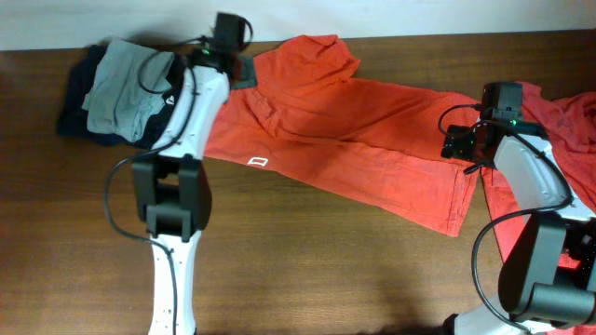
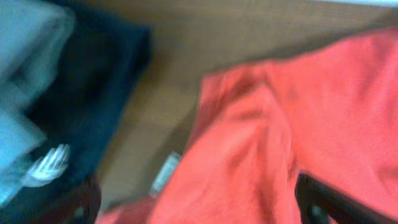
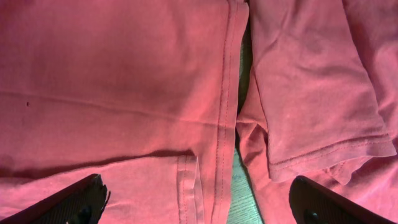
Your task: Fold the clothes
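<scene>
An orange-red T-shirt (image 1: 354, 130) lies spread across the middle of the table, with a small white logo (image 1: 259, 163) near its front edge. My left gripper (image 1: 240, 73) is open over the shirt's far left corner; the left wrist view shows blurred red cloth (image 2: 298, 124) between the fingers. My right gripper (image 1: 463, 141) is open above the shirt's right hem (image 3: 221, 112), next to a second orange-red shirt (image 1: 559, 121) at the right edge, whose sleeve (image 3: 311, 93) shows in the right wrist view.
A pile of dark navy and grey clothes (image 1: 116, 88) lies at the far left, also in the left wrist view (image 2: 68, 99). Bare wooden table (image 1: 354, 270) lies in front of the shirt.
</scene>
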